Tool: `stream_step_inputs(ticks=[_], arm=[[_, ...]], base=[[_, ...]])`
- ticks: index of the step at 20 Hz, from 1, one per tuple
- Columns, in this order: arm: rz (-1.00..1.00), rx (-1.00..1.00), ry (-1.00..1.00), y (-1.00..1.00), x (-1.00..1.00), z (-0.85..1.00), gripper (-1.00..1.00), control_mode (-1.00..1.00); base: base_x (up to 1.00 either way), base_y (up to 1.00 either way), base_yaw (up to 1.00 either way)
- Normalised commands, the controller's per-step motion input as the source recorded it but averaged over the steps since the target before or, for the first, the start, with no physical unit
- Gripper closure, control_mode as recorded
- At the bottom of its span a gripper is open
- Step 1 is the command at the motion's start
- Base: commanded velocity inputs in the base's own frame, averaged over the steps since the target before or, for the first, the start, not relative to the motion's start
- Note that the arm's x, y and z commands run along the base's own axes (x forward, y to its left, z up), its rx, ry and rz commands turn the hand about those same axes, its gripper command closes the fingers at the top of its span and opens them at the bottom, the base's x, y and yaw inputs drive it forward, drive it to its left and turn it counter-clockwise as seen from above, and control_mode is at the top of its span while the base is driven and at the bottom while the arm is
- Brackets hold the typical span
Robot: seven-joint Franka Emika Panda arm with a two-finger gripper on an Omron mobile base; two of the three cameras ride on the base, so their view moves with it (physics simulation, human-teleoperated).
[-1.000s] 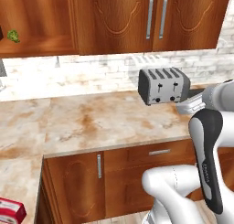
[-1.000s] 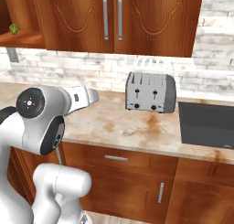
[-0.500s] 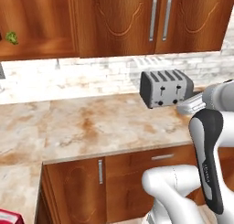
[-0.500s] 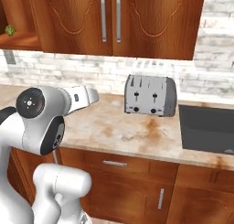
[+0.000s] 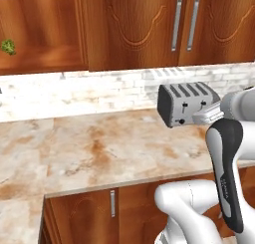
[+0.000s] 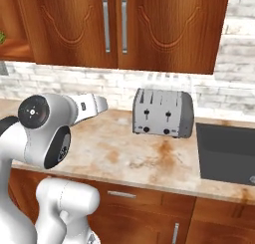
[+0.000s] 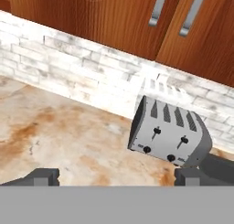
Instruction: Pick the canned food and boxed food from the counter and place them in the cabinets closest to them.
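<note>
The canned food and the boxed food are out of view. My gripper [image 7: 116,177] is open, with nothing between its dark fingertips [image 7: 45,176]. It hangs above the beige blotched counter [image 7: 59,131] and faces the brick wall. The counter [image 5: 99,153] runs under closed reddish-brown cabinets [image 5: 139,29] with silver bar handles. These cabinets [image 6: 149,29] are also in the right base view, above the same counter [image 6: 124,158]. At the far left an open cabinet bay [image 5: 40,34] holds a small green item [image 5: 7,46].
A silver four-slot toaster [image 5: 187,103] stands at the back of the counter, ahead and right of the hand; it is also in the right base view [image 6: 162,112] and the hand view [image 7: 167,134]. A dark sink [image 6: 226,153] lies right of it. Brown drawers [image 6: 149,198] sit below.
The whole scene has slid down and grown slightly in both base views, so the base has come closer to the counter. A red item at the left base view's lower left has left the frame.
</note>
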Motion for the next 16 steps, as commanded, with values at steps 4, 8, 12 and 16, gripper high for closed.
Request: stream_step_inputs(ticks=[4, 8, 12, 16], arm=[[0.00, 0.00, 0.00, 0.00, 0.00, 0.00, -1.00, 1.00], [0.00, 0.00, 0.00, 0.00, 0.00, 0.00, -1.00, 1.00], [0.00, 0.00, 0.00, 0.00, 0.00, 0.00, -1.00, 1.00], [0.00, 0.00, 0.00, 0.00, 0.00, 0.00, -1.00, 1.00]], base=[[0.29, 0.11, 0.00], [0.00, 0.00, 0.00], [0.00, 0.00, 0.00], [0.14, 0.09, 0.00]])
